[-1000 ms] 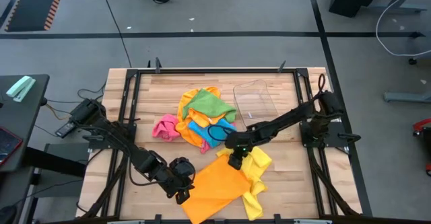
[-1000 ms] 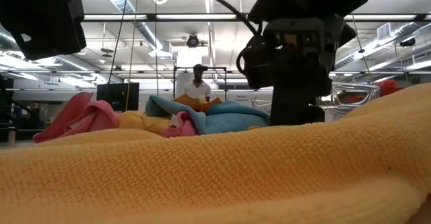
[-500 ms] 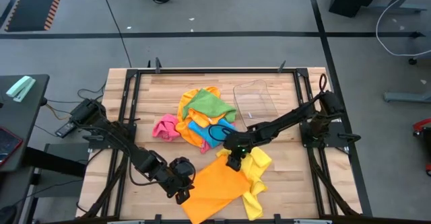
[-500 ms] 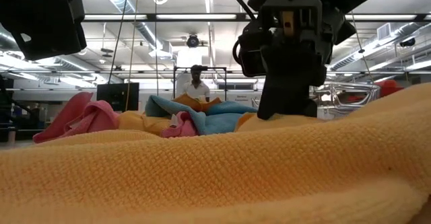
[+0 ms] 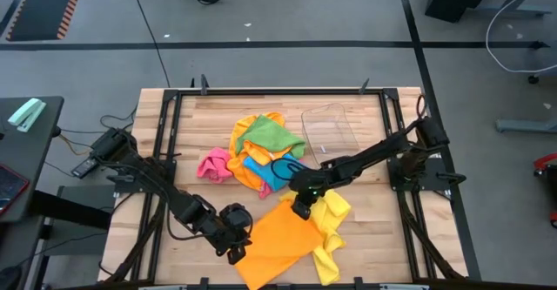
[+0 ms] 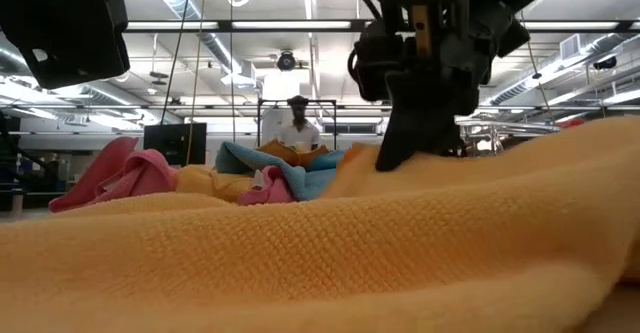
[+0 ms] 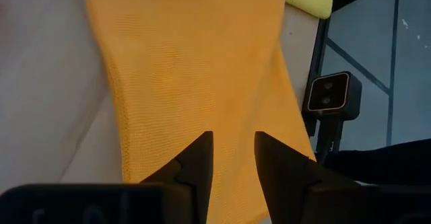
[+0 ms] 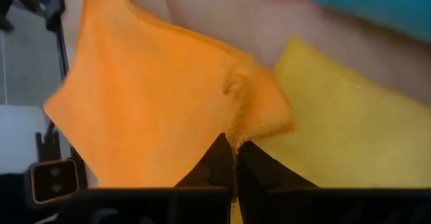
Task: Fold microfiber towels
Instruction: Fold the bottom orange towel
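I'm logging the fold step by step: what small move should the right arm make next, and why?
Probably lift and carry the pinched corner toward the left gripper. The right gripper is shut on the orange towel at its far corner, while the left one hovers part open above the near edge; the towel lies unfolded.

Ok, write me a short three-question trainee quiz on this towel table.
1. True or false: the right tool is shut on the orange towel.
2. Which towel lies beside the orange one, under the right arm? A pink, B yellow, C green.
3. Fill in: the clear tray sits toward the table's ____ edge, beyond the towel pile.

Key: 1 true; 2 B, the yellow towel; 3 far.
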{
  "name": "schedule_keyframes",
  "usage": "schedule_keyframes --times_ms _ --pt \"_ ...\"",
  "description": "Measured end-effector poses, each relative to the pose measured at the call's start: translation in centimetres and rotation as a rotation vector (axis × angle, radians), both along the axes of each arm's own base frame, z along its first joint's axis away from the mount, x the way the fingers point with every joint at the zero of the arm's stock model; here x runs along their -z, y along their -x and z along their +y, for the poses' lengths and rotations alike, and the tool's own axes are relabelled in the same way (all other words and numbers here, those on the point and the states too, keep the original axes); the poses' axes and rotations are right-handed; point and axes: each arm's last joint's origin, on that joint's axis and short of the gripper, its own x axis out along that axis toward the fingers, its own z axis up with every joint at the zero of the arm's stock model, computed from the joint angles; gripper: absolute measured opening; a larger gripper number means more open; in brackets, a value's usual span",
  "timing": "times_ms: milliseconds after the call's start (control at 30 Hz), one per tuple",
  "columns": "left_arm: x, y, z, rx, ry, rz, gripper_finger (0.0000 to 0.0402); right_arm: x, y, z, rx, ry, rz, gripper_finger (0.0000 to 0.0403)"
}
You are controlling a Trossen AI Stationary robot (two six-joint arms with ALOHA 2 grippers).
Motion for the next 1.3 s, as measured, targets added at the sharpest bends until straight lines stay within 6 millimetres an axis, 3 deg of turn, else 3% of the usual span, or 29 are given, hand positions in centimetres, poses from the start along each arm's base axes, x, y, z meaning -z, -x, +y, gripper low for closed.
schedule_keyframes --times_ms 133,367,833,1300 --pt "-0.4 -1.0 0.7 -0.026 0.022 -0.049 0.0116 -1.5 0.7 -0.2 0.02 0.019 -0.007 0.001" --pt "-0.8 -3.2 3.6 -0.082 -0.022 -0.125 0.0126 -2.9 1.5 -0.4 -0.008 0.04 -0.014 0.0008" --pt "-1.9 -6.9 10.1 -0.101 -0.149 -0.293 0.0225 -3.2 1.9 1.5 -0.131 0.109 -0.071 0.0008" --pt "1.4 -10.5 12.0 0.077 -0.001 -0.389 0.022 -3.4 2.0 2.6 -0.191 0.169 -0.129 0.0008"
